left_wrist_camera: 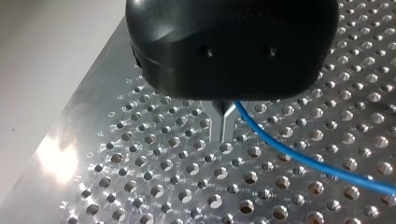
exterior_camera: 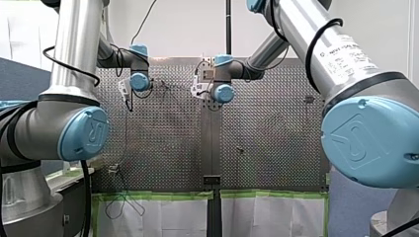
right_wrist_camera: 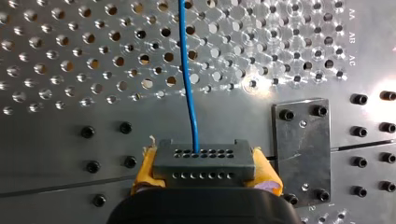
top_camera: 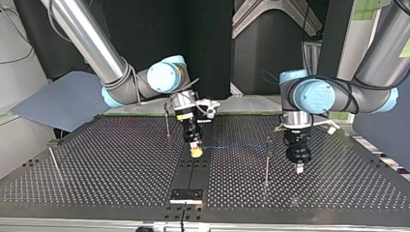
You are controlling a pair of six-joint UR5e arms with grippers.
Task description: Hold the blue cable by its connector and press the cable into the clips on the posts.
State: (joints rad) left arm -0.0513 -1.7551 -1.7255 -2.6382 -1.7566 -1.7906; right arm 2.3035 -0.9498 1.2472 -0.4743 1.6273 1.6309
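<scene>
The dark connector (right_wrist_camera: 204, 161) is sitting pinched between the yellow pads (right_wrist_camera: 145, 169) of my right jaws, giving a firm handle on the blue cable (right_wrist_camera: 189, 79). Well apart from the connector, my left jaws are pressing together, seemingly pinching the cable to hold it taut over the surface (left_wrist_camera: 140, 186).

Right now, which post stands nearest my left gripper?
The post just beside my left gripper, in the top view's right half. The other posts stand farther off, behind my right gripper and at that view's far left.
</scene>
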